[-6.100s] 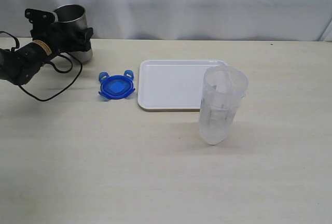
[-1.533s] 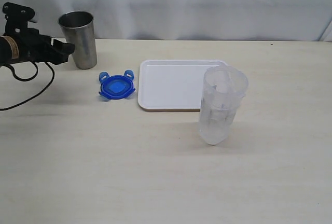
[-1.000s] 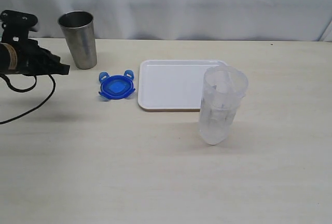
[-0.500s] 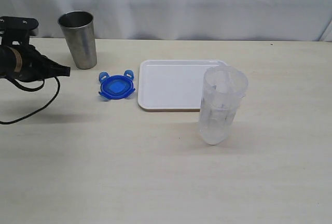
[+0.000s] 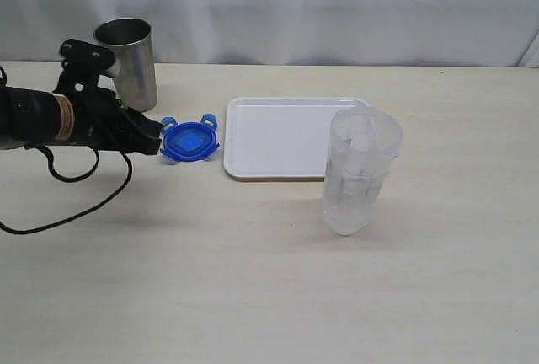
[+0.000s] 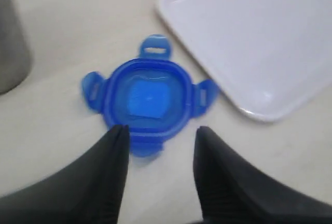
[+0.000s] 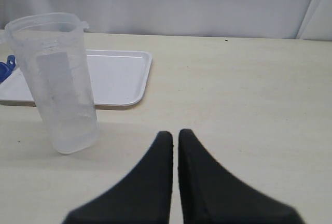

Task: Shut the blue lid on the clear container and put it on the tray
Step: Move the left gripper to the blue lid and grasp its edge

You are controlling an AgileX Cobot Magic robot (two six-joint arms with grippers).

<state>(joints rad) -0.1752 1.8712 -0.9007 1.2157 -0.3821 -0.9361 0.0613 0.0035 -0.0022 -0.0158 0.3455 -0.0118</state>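
The blue lid lies flat on the table, just left of the white tray. In the left wrist view the blue lid sits right ahead of my left gripper, whose jaws stand open with the lid's near tab showing between them. In the exterior view the left gripper hovers at the lid's left edge. The clear container stands upright and uncovered at the tray's front right corner. My right gripper is shut and empty, with the clear container and tray ahead of it.
A steel cup stands at the back left, behind my left arm; it also shows as the grey cup in the left wrist view. A black cable trails from the arm over the table. A white curtain hangs behind.
My left arm has swung right and forward from beside the steel cup to the lid's edge, and its jaws are less open than before. Lid, container and tray have not moved.
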